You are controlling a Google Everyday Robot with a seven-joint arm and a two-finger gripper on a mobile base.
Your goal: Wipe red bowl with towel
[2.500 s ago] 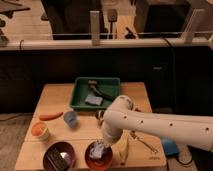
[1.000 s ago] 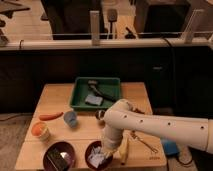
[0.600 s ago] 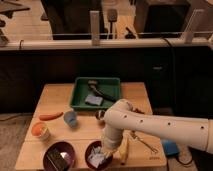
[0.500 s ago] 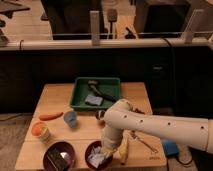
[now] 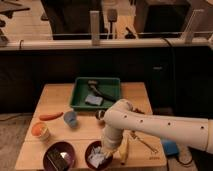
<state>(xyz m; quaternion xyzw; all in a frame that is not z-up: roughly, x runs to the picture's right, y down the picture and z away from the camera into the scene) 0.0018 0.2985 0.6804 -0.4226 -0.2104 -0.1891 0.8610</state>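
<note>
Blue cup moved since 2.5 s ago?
No: blue cup unchanged, front-left of the green tray; gripper is in the red bowl, on the towel.

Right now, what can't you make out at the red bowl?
- Camera view: the claw is down at the red bowl; the wrist hides whether it holds the towel.
- The bowl's inside is covered by towel and arm.
- The contents of the dark bowl are too blurred to name.

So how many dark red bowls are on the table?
2. One dark red bowl at the front edge holds the white towel, under the gripper; the other bowl sits just left.
</note>
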